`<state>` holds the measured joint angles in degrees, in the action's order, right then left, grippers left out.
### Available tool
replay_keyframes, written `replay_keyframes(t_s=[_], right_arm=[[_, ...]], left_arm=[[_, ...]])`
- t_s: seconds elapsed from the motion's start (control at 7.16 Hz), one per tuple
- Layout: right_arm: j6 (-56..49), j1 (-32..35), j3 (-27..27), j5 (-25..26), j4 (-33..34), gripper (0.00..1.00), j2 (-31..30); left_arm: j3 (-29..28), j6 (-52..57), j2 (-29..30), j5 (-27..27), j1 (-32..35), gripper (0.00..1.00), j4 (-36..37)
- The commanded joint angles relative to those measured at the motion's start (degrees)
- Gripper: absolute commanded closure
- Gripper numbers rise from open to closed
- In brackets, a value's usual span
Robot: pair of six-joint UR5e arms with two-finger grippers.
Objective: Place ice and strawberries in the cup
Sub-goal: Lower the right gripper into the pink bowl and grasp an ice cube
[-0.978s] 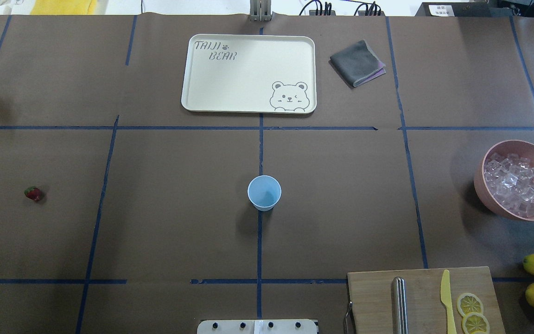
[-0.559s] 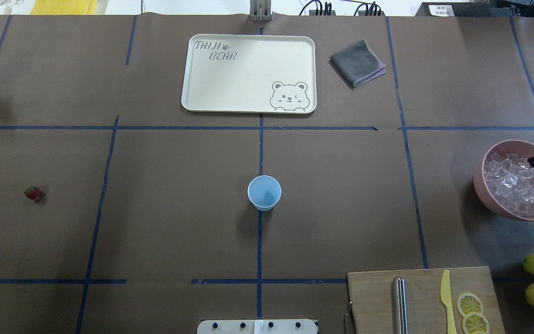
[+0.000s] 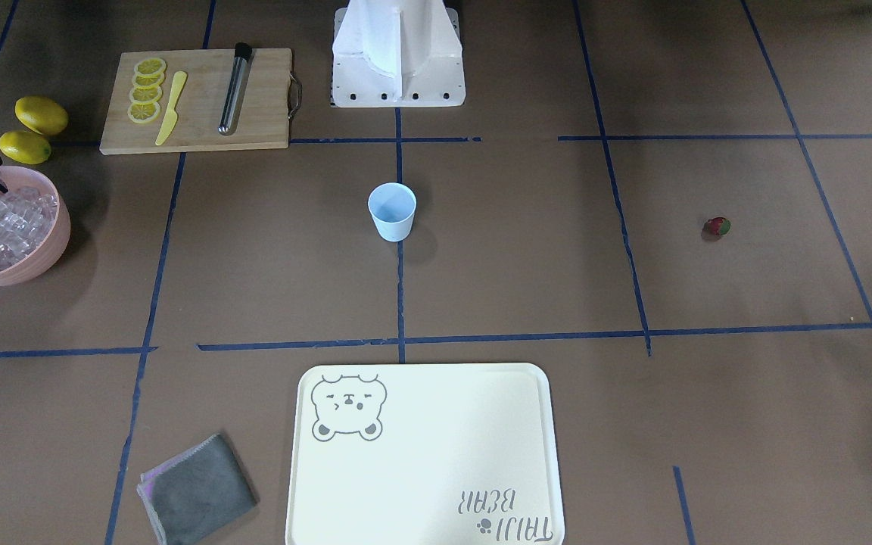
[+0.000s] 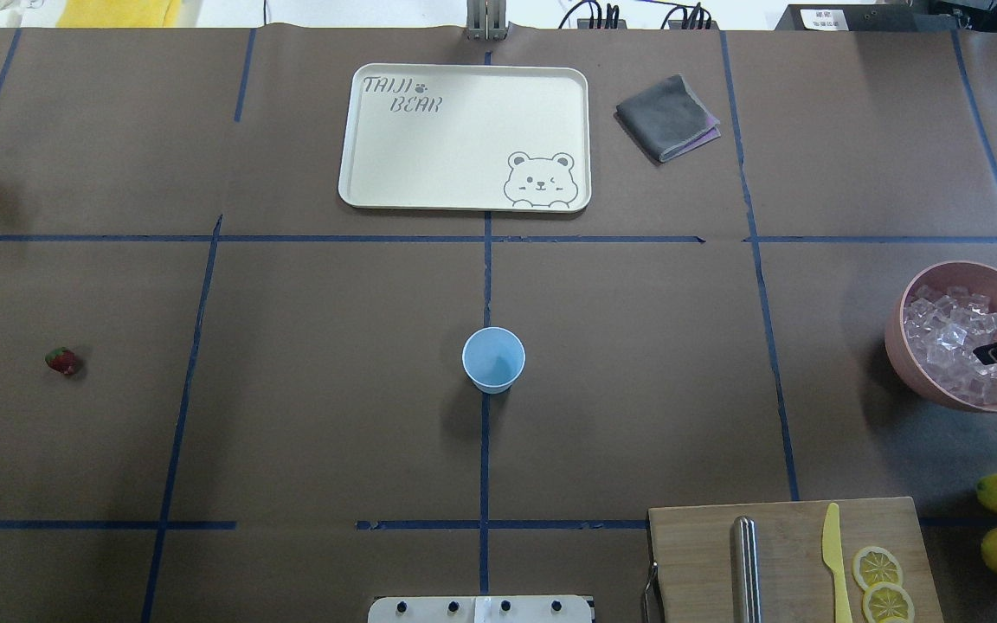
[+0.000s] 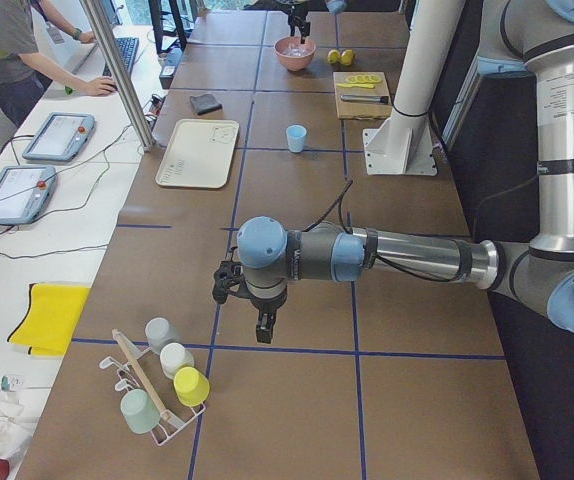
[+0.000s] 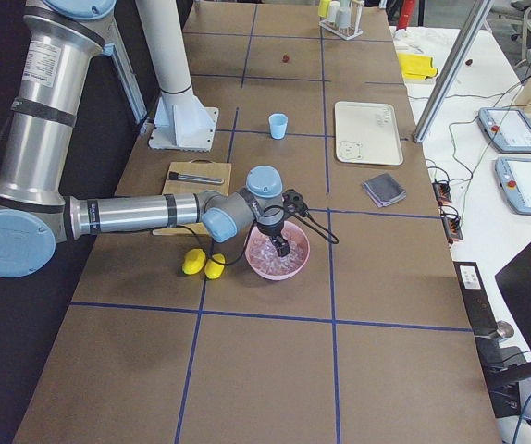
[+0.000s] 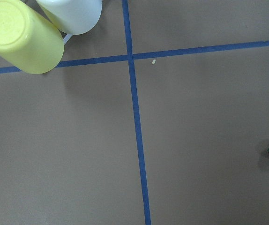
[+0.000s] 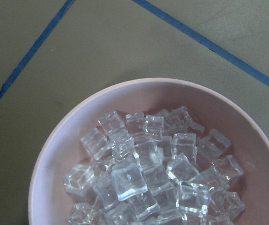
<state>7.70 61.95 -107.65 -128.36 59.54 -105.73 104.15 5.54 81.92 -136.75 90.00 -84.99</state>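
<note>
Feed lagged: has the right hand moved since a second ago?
Yes. The right hand came in from the right edge, over the pink bowl.

Robotics lab: brown-papered table (image 4: 291, 389) gridded in blue tape (image 4: 485, 285), jointed robot arm (image 5: 417, 258) beside a white pedestal (image 5: 402, 150), teach pendants (image 5: 57, 137) and cables on a side bench (image 5: 117, 215), operator (image 5: 2, 40) at a keyboard (image 5: 125, 52).

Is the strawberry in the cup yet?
No, the strawberry lies on the table, well apart from the cup.
</note>
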Motion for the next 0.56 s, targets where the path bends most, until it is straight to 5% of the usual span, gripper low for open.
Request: replay_keyframes(t_s=[0.0,0.42], right_arm=[[0.30,-1.48,0.25,0.12,0.05,0.07,-0.79],[-0.05,-2.63,0.78,2.05,0.05,0.11,-0.97]], left_arm=[[0.00,0.00,0.00,0.00,0.00,0.00,0.00],[-0.27,0.00,0.00,0.00,0.00,0.00,0.00]])
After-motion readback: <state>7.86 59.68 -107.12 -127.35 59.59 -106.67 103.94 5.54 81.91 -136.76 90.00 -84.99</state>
